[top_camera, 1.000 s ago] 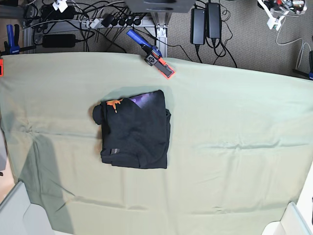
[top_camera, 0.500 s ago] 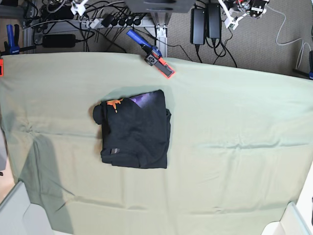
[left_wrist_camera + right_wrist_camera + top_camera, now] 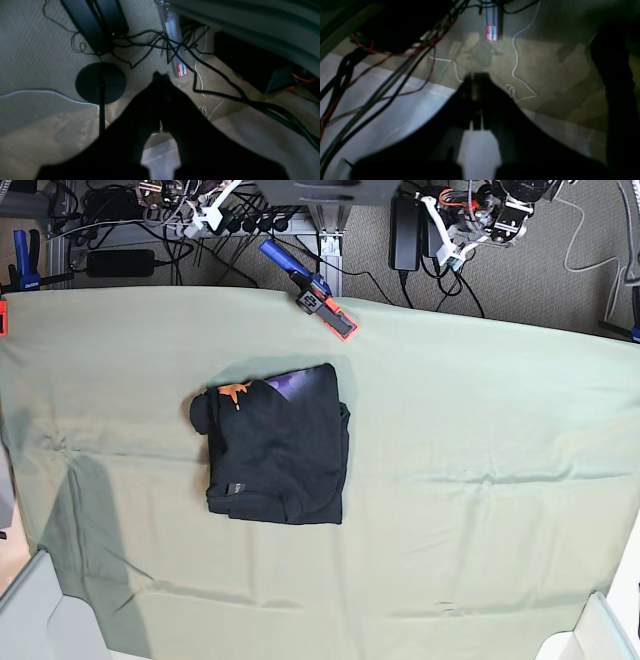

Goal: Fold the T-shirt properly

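The black T-shirt [image 3: 277, 445] lies folded into a compact rectangle on the pale green cloth [image 3: 480, 440], left of centre, with the purple neckline and an orange mark at its far edge. Both arms are up behind the table's far edge, well away from the shirt. The left gripper [image 3: 160, 75] is shut and empty, hanging over the floor and cables. The right gripper [image 3: 476, 75] is shut and empty too. In the base view the left arm [image 3: 480, 215] is at the top right and the right arm [image 3: 195, 205] at the top left. The shirt does not show in either wrist view.
A blue and orange clamp [image 3: 312, 292] grips the cloth at the far edge. Another blue clamp [image 3: 20, 260] is at the far left. Cables and power bricks [image 3: 420, 225] lie on the floor behind. Grey bins [image 3: 30, 610] stand at the near corners.
Both arms have come further into the base view along the top edge, moving toward the middle. The T-shirt has not moved.
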Controlling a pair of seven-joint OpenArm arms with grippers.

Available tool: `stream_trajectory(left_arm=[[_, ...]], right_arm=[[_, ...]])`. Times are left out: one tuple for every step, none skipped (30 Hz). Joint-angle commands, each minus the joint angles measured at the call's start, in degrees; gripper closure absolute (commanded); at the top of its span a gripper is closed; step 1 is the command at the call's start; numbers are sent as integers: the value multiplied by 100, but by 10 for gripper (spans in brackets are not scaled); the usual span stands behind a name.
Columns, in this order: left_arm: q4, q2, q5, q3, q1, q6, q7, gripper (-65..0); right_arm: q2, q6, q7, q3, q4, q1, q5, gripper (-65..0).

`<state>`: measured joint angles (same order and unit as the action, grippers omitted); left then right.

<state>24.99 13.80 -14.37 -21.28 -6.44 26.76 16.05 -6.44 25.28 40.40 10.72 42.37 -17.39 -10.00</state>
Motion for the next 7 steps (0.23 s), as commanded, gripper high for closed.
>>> stream_trajectory(left_arm=[[22,42,-74,-70,61,-109,-44,0],[22,33,-175,-129,90,-201,-37,0],[22,31,-273,-138,120,-286,-22,0],[22,33,-343,-136,120,-356,-13,0],[22,33,-387,-127,120,-369,-13,0],[22,35,-385,-125,116,-365,-15,0],[22,35,-380,-125,114,-363,-15,0]], right_arm=[[28,-245,-15,7,33,-9,-2,0],[61,-247,-15,7,33,11,0,0],[83,-245,-35,9,31,46,0,0],[90,-245,-44,7,33,85,-2,0],[90,-245,-81,7,33,138,0,0],[85,-243,-81,7,33,184,9,0],[76,-238,-76,7,33,245,9,0]])
